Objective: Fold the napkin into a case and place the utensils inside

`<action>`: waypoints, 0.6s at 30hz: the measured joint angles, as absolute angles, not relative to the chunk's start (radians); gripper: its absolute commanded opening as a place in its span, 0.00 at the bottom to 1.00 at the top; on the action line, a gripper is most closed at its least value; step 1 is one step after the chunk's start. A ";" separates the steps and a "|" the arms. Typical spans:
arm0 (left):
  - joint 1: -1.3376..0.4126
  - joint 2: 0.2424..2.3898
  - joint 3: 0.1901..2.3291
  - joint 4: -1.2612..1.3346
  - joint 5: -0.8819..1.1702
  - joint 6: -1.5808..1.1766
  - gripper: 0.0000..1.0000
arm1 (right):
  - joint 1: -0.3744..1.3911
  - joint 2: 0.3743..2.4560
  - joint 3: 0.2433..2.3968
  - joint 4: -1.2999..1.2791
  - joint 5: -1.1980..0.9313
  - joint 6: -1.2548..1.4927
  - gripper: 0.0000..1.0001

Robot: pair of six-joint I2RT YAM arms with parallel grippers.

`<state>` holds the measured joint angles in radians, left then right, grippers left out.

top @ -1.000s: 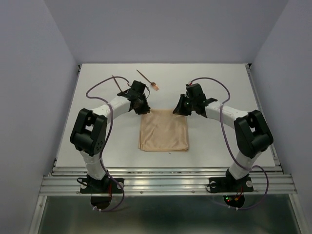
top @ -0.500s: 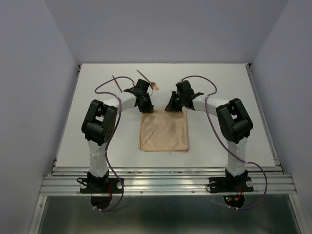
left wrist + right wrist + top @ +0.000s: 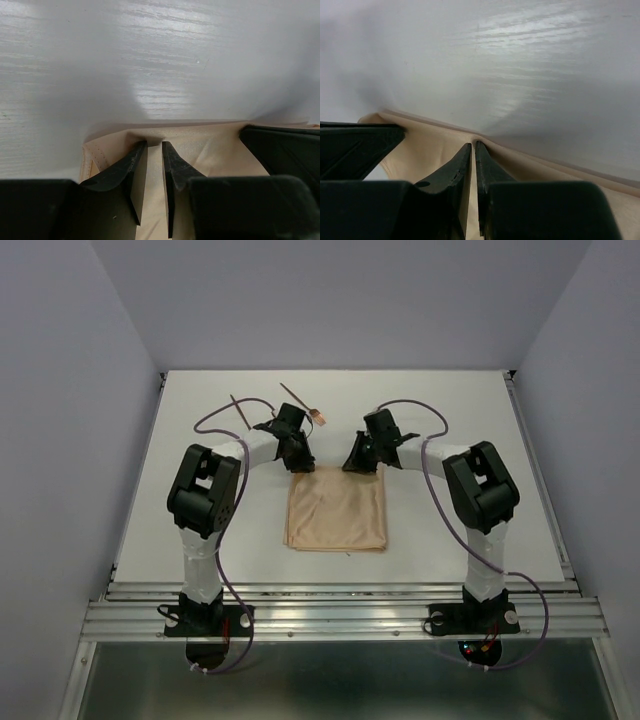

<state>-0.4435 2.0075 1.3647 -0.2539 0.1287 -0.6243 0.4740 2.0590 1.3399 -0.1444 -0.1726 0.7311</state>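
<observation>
Working on an early fold, judging by the napkin (image 3: 335, 512): lying flat as a roughly square tan sheet on the worktop (image 3: 450, 530) between the two arms, not yet folded narrow. Pinching its far edge near the left corner with the left fingers (image 3: 135, 162), drawn close together with a strip of cloth rising between the tips; pinching the same edge near its middle with the right fingers (image 3: 461, 162), pressed almost shut on a raised ridge of fabric. Probably calling for lifting both held points only slightly and to the same height, then carrying them toward the near edge in step, avoiding any skew in the crease. Worth making sure of catching every layer at the edge rather than the top one alone, going by the stacked hem showing beside the left fingers. Worth gripping firmly while travelling, guarding against slip in such thin cloth, and laying the edge down squarely before letting go. Lying on the worktop beyond the left arm, apart from the napkin and outside the likely path of the fold: the forked utensil (image 3: 292, 395) and the plain utensil (image 3: 238, 408)
</observation>
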 measured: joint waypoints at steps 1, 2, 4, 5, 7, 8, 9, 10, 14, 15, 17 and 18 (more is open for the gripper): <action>-0.442 2.006 1.360 -0.248 0.133 -0.624 0.30 | 0.469 2.049 1.326 -0.140 -0.172 0.730 0.14; -0.440 2.005 1.355 -0.243 0.136 -0.625 0.30 | 0.465 2.038 1.309 -0.138 -0.171 0.729 0.14; -0.437 2.000 1.345 -0.232 0.141 -0.625 0.30 | 0.453 2.003 1.267 -0.140 -0.163 0.720 0.14; -0.437 2.000 1.341 -0.227 0.142 -0.625 0.30 | 0.449 1.989 1.251 -0.146 -0.157 0.714 0.14; -0.436 1.993 1.329 -0.215 0.144 -0.624 0.30 | 0.438 1.961 1.221 -0.152 -0.143 0.703 0.14; -0.436 1.987 1.318 -0.203 0.143 -0.625 0.30 | 0.434 1.949 1.208 -0.152 -0.135 0.699 0.14; -0.435 1.984 1.311 -0.196 0.144 -0.625 0.30 | 0.429 1.937 1.190 -0.153 -0.128 0.695 0.14; -0.434 1.976 1.297 -0.185 0.144 -0.625 0.30 | 0.422 1.926 1.178 -0.153 -0.124 0.692 0.14; -0.430 1.968 1.282 -0.171 0.149 -0.625 0.30 | 0.407 1.876 1.123 -0.158 -0.093 0.680 0.14; -0.430 1.967 1.280 -0.170 0.149 -0.625 0.30 | 0.399 1.861 1.107 -0.160 -0.090 0.678 0.14; -0.430 1.966 1.277 -0.167 0.148 -0.625 0.29 | 0.382 1.845 1.085 -0.159 -0.094 0.678 0.14; -0.429 1.966 1.277 -0.166 0.149 -0.625 0.29 | 0.371 1.834 1.069 -0.157 -0.097 0.679 0.14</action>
